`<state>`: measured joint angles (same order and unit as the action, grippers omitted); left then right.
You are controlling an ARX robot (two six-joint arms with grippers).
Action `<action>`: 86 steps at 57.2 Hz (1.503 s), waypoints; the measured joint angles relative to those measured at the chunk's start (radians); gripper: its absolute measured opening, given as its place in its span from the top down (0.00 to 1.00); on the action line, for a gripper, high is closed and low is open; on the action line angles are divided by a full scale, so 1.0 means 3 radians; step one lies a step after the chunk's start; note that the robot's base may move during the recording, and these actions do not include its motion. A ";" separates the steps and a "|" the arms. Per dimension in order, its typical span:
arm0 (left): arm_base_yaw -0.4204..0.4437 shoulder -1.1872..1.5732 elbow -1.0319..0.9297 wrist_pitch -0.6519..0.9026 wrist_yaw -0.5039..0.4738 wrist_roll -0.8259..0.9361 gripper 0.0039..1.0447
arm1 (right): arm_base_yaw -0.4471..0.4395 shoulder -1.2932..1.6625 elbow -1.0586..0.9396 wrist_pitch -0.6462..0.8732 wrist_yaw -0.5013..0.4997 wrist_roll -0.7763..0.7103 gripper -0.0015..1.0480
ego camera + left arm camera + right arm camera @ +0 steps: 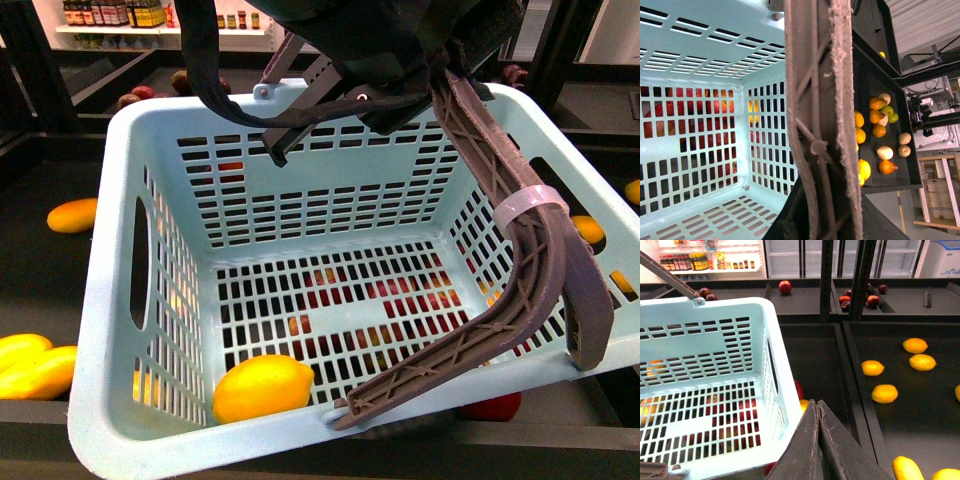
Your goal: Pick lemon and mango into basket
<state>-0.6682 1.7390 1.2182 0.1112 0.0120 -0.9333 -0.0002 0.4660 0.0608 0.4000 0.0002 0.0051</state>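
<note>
The light turquoise basket (120,330) hangs tilted in the front view, its brown-grey handles (520,290) bound with a white zip tie (528,208). My left gripper (400,50) is shut on the handles above it; in the left wrist view the handle (815,100) runs down into the gripper (812,205). A bright yellow lemon (262,388) with a tapered end lies in the basket's near corner. A yellow-orange mango (72,215) rests on the dark shelf left of the basket. My right gripper (817,404) is shut and empty, just beside the basket's outer wall (777,390).
Red apples (400,295) show through the basket's floor slots, and one red fruit (495,407) lies under its rim. Several yellow oval fruits (884,393) lie in the right bin behind a dark divider (855,390). More yellow fruit (35,365) lies at the front left.
</note>
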 joint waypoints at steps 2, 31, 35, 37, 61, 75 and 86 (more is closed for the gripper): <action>0.0000 0.0000 0.0000 0.0000 -0.0001 0.0003 0.95 | 0.0000 -0.0041 -0.0015 -0.0028 0.0000 -0.0001 0.98; 0.0000 0.0000 0.0000 0.0000 0.0009 0.0001 0.95 | 0.0000 -0.0111 -0.0039 -0.0057 0.0000 -0.0006 0.15; 0.0000 0.0000 0.0000 0.0000 0.0009 0.0003 0.95 | 0.0000 -0.0111 -0.0039 -0.0057 0.0000 -0.0006 0.07; 0.0000 0.0000 0.0000 0.0000 0.0009 0.0003 0.95 | 0.0000 -0.0111 -0.0039 -0.0057 0.0000 -0.0006 0.09; -0.0041 0.0000 0.0000 0.0000 0.0058 -0.0047 0.95 | 0.0000 -0.0114 -0.0041 -0.0057 0.0009 -0.0006 0.08; -0.0024 -0.0003 0.0000 0.0000 0.0017 -0.0022 0.95 | 0.0000 -0.0120 -0.0051 -0.0060 0.0006 -0.0006 0.08; -0.0004 -0.0010 0.0000 0.0000 -0.0011 0.0005 0.95 | 0.0000 -0.0117 -0.0058 -0.0064 0.0008 -0.0006 0.08</action>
<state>-0.6693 1.7359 1.2182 0.1112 0.0086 -0.9318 -0.0002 0.4309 0.0433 0.3809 0.0025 0.0032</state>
